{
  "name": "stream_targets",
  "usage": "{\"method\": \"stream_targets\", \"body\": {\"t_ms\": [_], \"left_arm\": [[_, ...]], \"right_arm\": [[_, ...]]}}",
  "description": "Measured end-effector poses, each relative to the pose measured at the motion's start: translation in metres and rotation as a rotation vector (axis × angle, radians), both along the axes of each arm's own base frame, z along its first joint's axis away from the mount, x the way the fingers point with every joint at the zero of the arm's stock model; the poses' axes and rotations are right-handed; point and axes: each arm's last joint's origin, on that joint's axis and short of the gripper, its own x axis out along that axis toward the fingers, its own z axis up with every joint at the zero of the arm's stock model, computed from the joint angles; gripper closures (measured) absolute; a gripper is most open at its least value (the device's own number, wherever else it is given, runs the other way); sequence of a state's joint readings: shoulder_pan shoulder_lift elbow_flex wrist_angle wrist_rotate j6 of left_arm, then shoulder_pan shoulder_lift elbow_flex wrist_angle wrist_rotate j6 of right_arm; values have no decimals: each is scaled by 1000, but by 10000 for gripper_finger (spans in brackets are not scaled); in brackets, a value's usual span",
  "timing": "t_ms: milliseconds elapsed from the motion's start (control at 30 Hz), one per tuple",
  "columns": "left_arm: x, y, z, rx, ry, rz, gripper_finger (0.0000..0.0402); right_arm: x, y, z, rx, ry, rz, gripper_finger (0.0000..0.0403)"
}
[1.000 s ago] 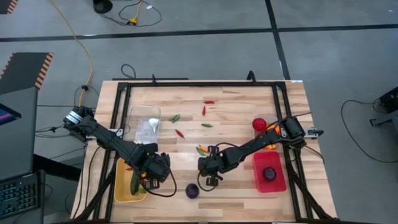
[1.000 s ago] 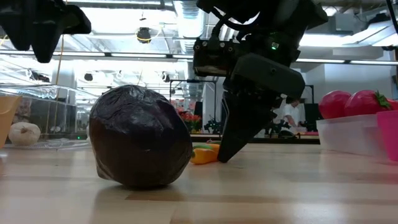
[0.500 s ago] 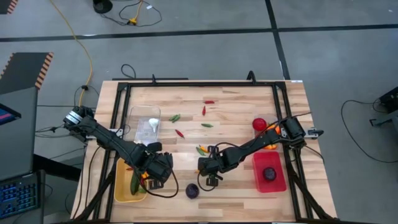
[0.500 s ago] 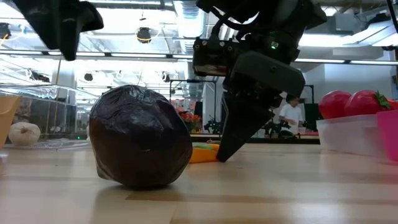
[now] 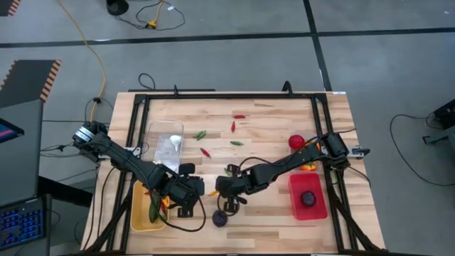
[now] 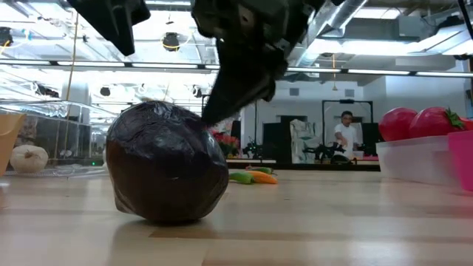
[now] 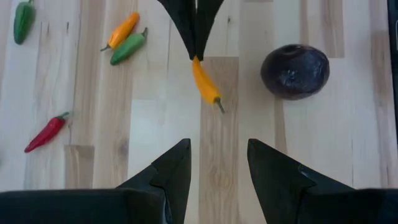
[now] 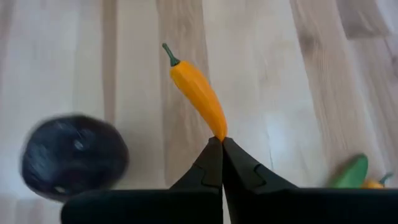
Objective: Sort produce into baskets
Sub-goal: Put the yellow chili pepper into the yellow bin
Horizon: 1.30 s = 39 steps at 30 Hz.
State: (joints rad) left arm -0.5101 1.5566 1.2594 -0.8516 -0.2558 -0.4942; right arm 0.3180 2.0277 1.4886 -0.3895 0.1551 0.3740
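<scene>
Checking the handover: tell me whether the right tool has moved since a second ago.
Yes. In the high view the right tool, shut on the orange chilli, has shifted toward the left arm, nearer the purple round.

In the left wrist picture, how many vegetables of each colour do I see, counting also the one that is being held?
green chilli: 2
orange chilli: 2
red chilli: 1
dark purple round: 1
Total: 6

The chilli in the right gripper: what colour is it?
Orange chilli, clearest in the right wrist view.
</scene>
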Motion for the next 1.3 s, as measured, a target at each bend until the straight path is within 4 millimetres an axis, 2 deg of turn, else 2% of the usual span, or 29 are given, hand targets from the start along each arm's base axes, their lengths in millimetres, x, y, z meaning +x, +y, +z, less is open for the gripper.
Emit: {"method": "stream_targets", "body": {"t_ms": [233,467,1300], "left_arm": [[0,0,0,-23,-3,44,255],[0,0,0,-50,4,62,255],[-4,0,-2,-76,56,91,257]], "right_arm": [[11,2,10,48,-143,-4,373],[16,-1,14,59,-196,-20,374],[20,-3,19,88,-254,-38,376]]}}
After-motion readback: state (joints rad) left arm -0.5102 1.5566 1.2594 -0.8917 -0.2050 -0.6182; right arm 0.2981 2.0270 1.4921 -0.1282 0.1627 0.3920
